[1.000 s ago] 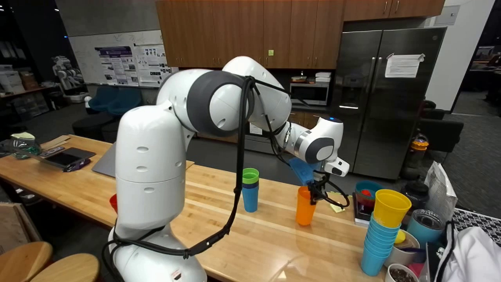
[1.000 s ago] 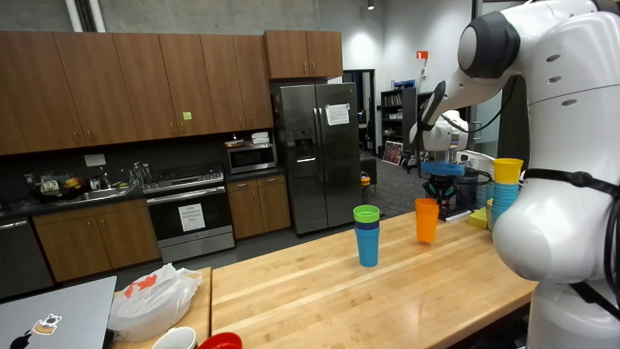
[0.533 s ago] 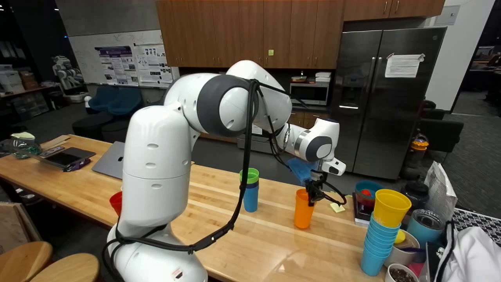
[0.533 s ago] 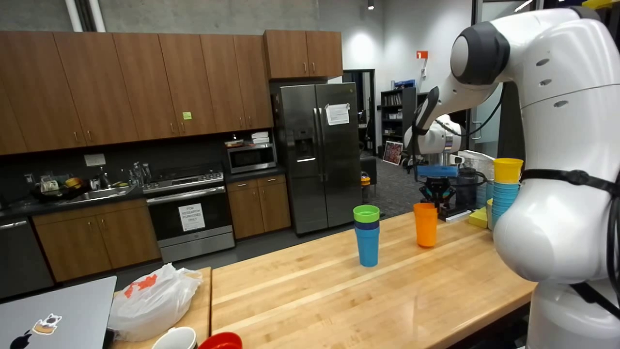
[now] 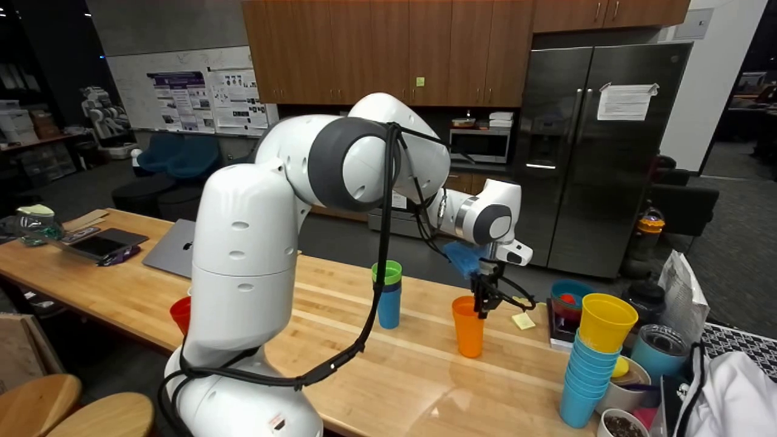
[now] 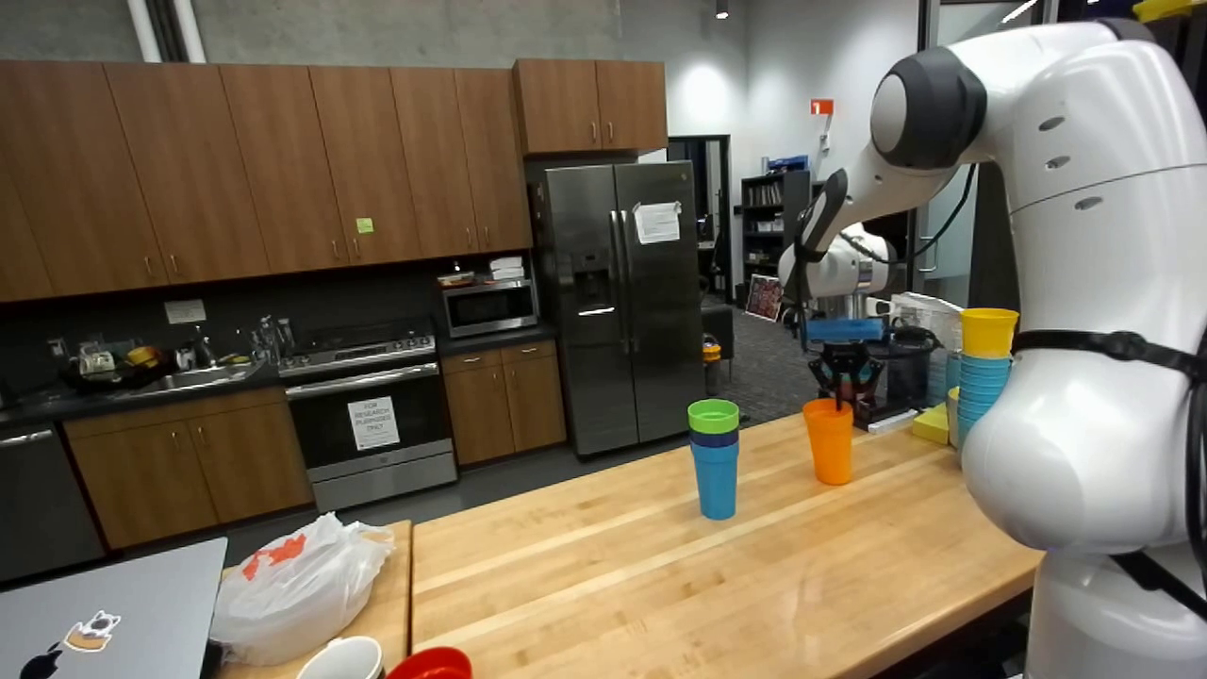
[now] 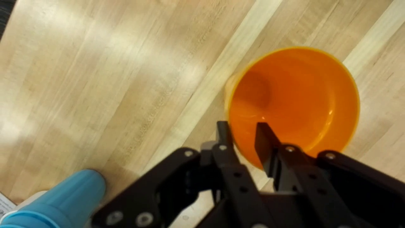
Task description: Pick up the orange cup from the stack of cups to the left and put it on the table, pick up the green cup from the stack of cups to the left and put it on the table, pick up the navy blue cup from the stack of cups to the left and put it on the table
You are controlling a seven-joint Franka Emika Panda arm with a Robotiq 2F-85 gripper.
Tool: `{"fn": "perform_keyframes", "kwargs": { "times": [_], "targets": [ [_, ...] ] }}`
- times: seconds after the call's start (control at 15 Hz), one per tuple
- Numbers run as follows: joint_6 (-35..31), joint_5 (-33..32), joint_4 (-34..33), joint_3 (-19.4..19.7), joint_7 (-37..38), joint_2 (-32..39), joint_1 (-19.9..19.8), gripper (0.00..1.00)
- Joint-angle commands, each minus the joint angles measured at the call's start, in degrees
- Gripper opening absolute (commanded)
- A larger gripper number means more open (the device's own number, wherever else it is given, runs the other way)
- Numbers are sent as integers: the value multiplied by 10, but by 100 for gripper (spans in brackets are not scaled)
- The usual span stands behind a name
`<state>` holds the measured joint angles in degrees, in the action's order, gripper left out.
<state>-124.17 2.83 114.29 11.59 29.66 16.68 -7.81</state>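
Orange cup (image 7: 295, 98): only the wrist view clearly shows parted jaws straddling its rim.

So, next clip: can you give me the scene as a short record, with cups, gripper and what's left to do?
orange cup: upright on the table, away from the short stack
gripper: jaws parted, astride the orange cup's rim
short stack: green cup on top, navy cup under it, light-blue cup lowest
tall stack: yellow cup atop light-blue ones
left to do: green cup and navy cup
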Motion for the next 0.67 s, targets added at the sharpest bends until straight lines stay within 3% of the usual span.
{"fn": "perform_keyframes", "kwargs": {
  "times": [0.0,0.4,0.6],
  "targets": [
    [16,-7,-11,3,8,-5,7,58],
    [12,-5,2,-12,-4,-53,29,99],
    [11,-11,4,-28,-12,-81,44,100]
  ]
}}
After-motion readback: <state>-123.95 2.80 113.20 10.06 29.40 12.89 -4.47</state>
